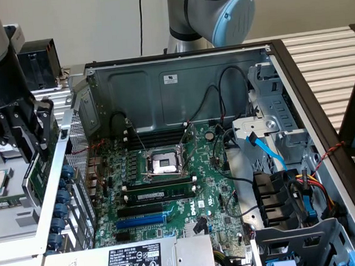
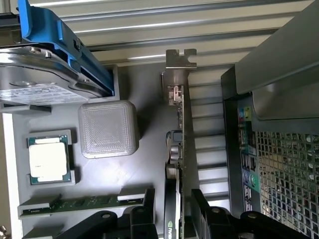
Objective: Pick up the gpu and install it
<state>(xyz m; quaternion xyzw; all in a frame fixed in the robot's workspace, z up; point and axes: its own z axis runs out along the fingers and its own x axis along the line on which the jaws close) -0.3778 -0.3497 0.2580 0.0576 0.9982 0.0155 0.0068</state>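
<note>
The gpu (image 1: 39,174) is a small green card standing in a grey tray just outside the open computer case (image 1: 180,87), at the exterior view's left. My gripper (image 1: 26,136) is above it, part open around its upper part. In the wrist view the gpu (image 2: 175,164) appears edge-on between my two black fingers (image 2: 144,215), and its silver end bracket (image 2: 179,62) points away from me. My gripper (image 2: 174,219) does not grip the card yet. The large green motherboard (image 1: 211,185) lies inside the case with a blue slot (image 1: 141,221) near its front.
Beside the card, the grey tray (image 2: 144,104) holds a CPU (image 2: 47,159), a memory stick (image 2: 75,204), a clear plastic cap (image 2: 108,128) and a hard drive (image 2: 45,84) in a blue carrier. The case's perforated rear wall (image 2: 284,174) stands close beside the card. Cables (image 1: 303,191) crowd the case's right.
</note>
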